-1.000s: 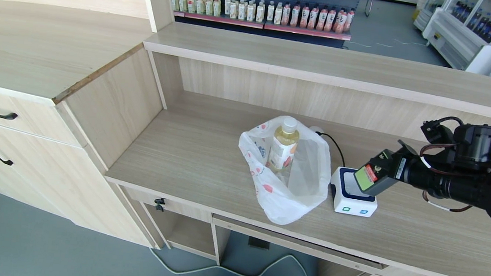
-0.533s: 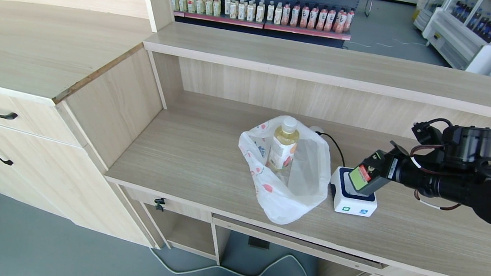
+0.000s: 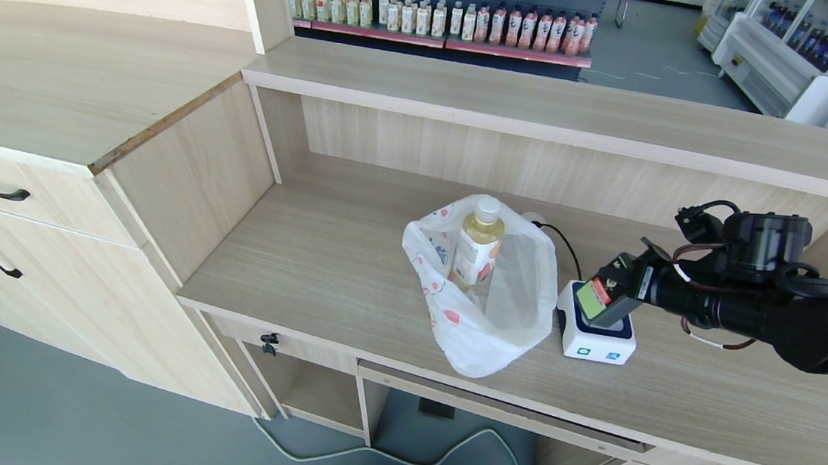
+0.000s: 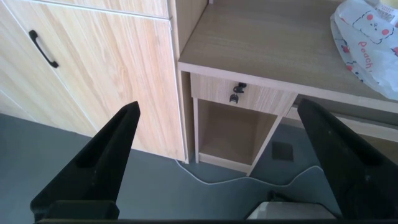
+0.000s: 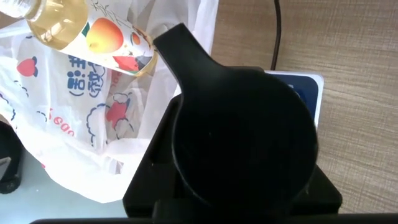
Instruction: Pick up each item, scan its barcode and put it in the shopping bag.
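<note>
1. head view: the right hand (image 3: pixel 617 294) is clamped on a small box (image 3: pixel 592 300) with a green and red face, held tilted just above the white and blue barcode scanner (image 3: pixel 595 343) on the table (image 3: pixel 334 270).
2. over the last second the arm has carried the box leftward and lower. it was off to the scanner's right side and now sits over the scanner's window, nearer the bag. the scan step looks to be in hand or just finishing, and the drop into the bag is not yet done.
3. the white shopping bag (image 3: pixel 485 327) stands open just beside the scanner, on its left. a tea bottle (image 3: pixel 477 246) is upright inside it, so one item is already packed. bag, bottle and scanner have not shifted.
4. left wrist view: the left hand (image 4: pixel 217 106) has its fingers (image 4: pixel 93 171) spread wide and holds nothing. it is held high, off the table's (image 4: pixel 261 59) front edge, over the floor and a cupboard door (image 4: pixel 93 68). a corner of the shopping bag (image 4: pixel 367 43) shows on the table.
5. right wrist view: the right hand (image 5: pixel 242 143) is a dark bulk over the scanner (image 5: pixel 305 87). the bottle (image 5: pixel 93 31) and the bag (image 5: pixel 68 124) lie close beyond it, so the move into the bag should be short.
</note>
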